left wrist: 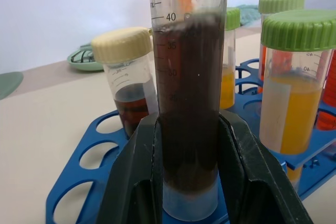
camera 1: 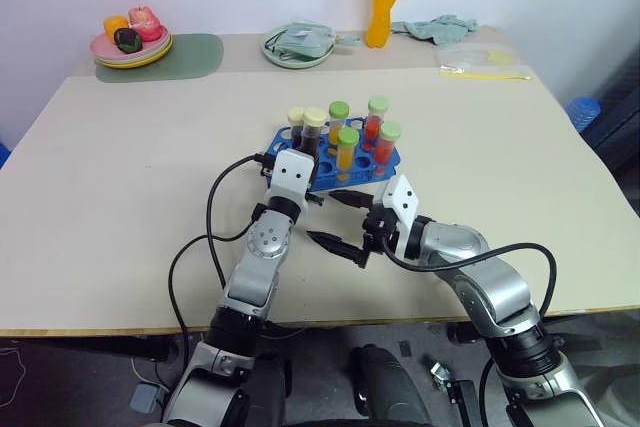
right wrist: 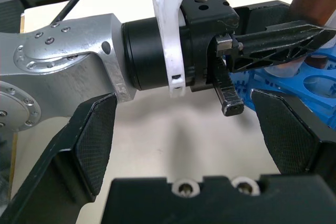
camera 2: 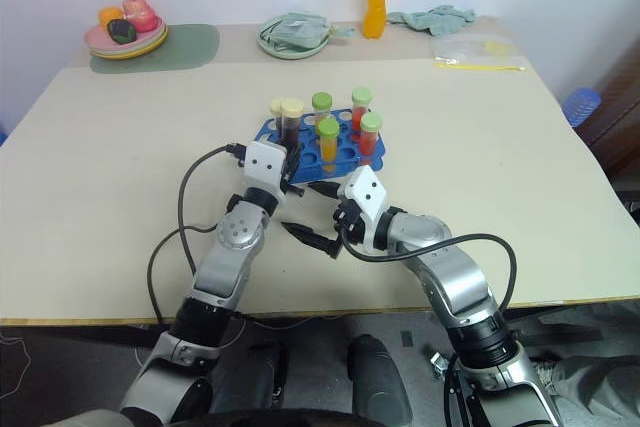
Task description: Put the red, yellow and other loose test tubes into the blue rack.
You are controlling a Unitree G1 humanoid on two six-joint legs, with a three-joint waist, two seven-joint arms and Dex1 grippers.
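Head view: blue rack [camera 1: 335,162] mid-surface [camera 1: 120,197], far from edges, bare room all round. Left wrist: left gripper [left wrist: 186,182] clenched on dark-brown tube [left wrist: 189,93], upright at the rack's near holes. Right wrist: right gripper [right wrist: 184,140] released, empty, beside the left arm.

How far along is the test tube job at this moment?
Five capped tubes already stand in the blue plastic rack. The left gripper is shut on a cream-capped tube of dark brown liquid, low over a rack hole, not yet released. The right gripper is open and empty. No loose tubes show on the table.
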